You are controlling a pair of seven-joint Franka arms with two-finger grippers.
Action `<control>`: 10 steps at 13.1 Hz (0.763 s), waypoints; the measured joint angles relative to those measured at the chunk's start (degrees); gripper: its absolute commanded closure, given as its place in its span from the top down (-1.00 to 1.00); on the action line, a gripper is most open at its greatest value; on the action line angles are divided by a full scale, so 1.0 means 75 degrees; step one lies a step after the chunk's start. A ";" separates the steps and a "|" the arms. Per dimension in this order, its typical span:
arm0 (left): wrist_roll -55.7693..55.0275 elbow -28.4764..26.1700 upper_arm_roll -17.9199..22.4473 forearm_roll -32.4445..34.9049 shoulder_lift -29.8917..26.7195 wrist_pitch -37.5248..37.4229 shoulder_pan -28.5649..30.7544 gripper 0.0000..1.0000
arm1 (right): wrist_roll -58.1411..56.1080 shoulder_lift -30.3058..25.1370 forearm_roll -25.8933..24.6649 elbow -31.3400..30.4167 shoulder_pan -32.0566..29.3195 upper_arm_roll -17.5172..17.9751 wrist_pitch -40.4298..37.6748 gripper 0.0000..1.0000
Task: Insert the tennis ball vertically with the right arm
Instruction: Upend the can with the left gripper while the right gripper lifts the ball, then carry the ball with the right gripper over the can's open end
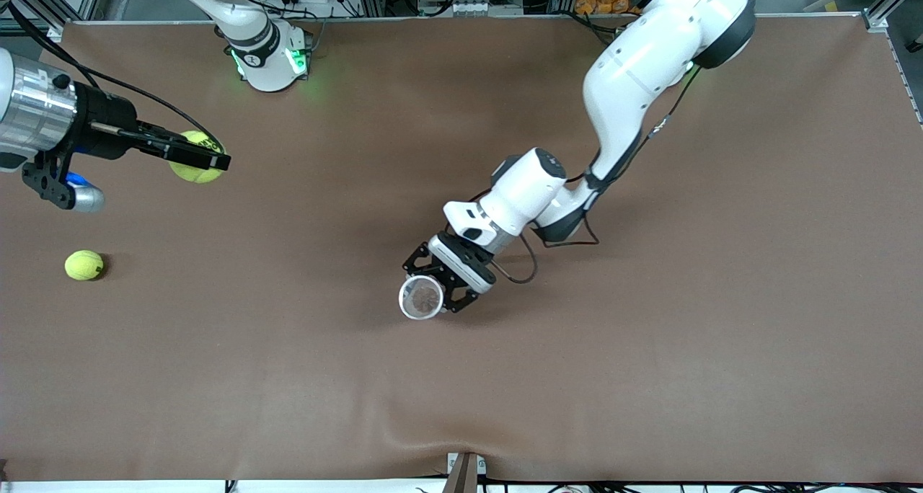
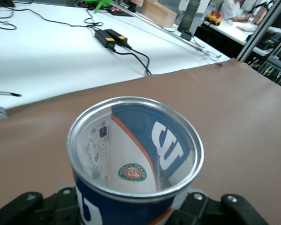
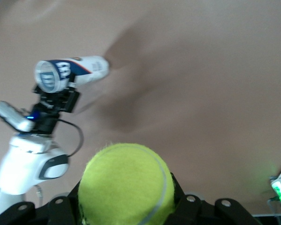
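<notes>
Front view: right gripper (image 1: 196, 158) clamps a tennis ball (image 1: 196, 163) above the table's (image 1: 649, 370) right-arm end, left gripper (image 1: 435, 285) grips an upright open can (image 1: 421, 298) mid-table, a second ball (image 1: 84, 265) lies loose; left wrist view: can (image 2: 135, 154) held, mouth empty; right wrist view: ball (image 3: 126, 185) between the fingers.

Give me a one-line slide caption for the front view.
Right gripper carries a tennis ball above the table while left gripper holds the open can upright.
</notes>
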 measured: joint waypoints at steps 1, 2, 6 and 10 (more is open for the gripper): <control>0.0000 0.0003 0.0134 -0.0038 0.0082 0.0221 -0.0219 0.23 | 0.0084 0.0000 0.0036 0.0000 0.0016 0.0014 0.0014 -1.00; 0.0000 0.0009 0.0381 -0.0181 0.0096 0.0365 -0.0496 0.23 | 0.0113 0.0000 0.0044 0.0000 0.0030 0.0021 0.0015 -1.00; -0.0012 0.0024 0.1362 -0.0446 0.0141 0.0585 -0.1341 0.25 | 0.0118 0.0000 0.0049 0.0000 0.0033 0.0021 0.0015 -1.00; -0.0013 0.0027 0.1426 -0.0451 0.0290 0.1021 -0.1407 0.26 | 0.0118 0.0000 0.0049 0.0000 0.0028 -0.0005 0.0013 -1.00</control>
